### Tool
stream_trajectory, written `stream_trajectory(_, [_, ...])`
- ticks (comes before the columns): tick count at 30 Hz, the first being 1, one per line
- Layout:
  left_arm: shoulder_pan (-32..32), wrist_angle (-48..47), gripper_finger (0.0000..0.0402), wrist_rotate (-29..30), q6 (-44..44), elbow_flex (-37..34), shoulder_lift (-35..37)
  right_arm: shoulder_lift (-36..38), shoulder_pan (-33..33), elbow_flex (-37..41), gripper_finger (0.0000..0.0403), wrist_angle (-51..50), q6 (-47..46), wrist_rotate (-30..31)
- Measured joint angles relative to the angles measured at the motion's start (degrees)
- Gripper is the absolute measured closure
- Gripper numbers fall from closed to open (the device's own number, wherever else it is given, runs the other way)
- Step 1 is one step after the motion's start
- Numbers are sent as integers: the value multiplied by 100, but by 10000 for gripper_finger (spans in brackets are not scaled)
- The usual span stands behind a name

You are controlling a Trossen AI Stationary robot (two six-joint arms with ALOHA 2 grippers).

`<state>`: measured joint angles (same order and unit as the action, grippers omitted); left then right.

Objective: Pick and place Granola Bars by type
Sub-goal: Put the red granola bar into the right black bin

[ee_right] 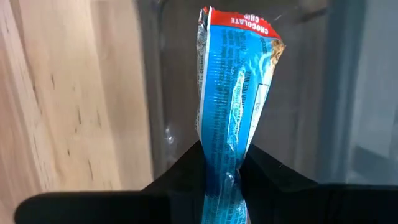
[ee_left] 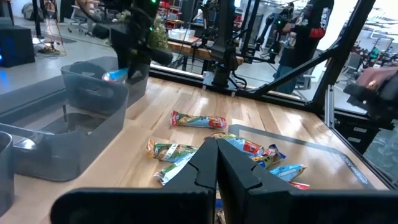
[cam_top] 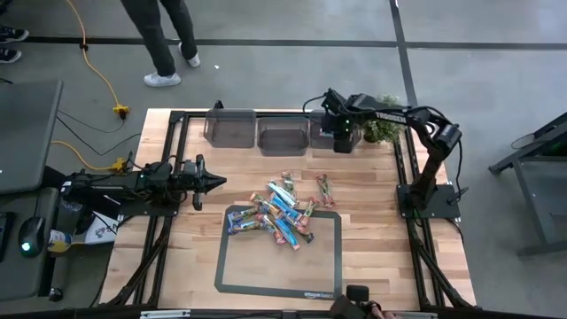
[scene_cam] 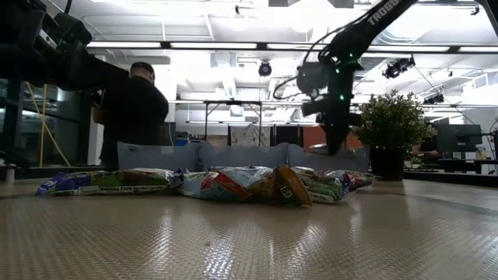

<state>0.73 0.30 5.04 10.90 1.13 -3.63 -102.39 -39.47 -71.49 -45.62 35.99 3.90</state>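
Several granola bars (cam_top: 283, 213) in blue, pink and mixed wrappers lie piled near the table's middle, partly on a dark-framed mat; the low view shows the pile (scene_cam: 210, 185) too. My right gripper (cam_top: 341, 133) hangs over the rightmost of three clear grey bins (cam_top: 332, 135) at the far edge, shut on a bright blue bar (ee_right: 233, 93). My left gripper (cam_top: 213, 182) is shut and hovers left of the pile, its fingers (ee_left: 216, 165) pointing toward it. My right gripper (ee_right: 222, 165) pinches the blue bar near one end (ee_right: 227, 155) between its two fingers, coming from above and pointing down. The bar runs on along the fingers, and its red-edged free end (ee_right: 239, 22) points down into the bin. Whether that end touches the bin floor I cannot tell.
Two more grey bins (cam_top: 230, 124) (cam_top: 282, 137) stand left of the rightmost one along the far edge. A potted plant (cam_top: 383, 130) sits at the far right corner. The mat's dark frame (cam_top: 221, 257) lies near the front. A person (scene_cam: 132, 117) stands beyond the table.
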Motion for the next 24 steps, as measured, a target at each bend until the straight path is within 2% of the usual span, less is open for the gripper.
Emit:
stream_trajectory(11, [0,0,401,-2,12,0,0,0,125,259,323,266,-304,31])
stream_trajectory(19, [-2,0,401,-4,14,0,2,0,123,259,260,412,-747,-34])
stream_trajectory(24, [-2,0,401,-4,14,0,2,22,125,254,230,414,-849,176])
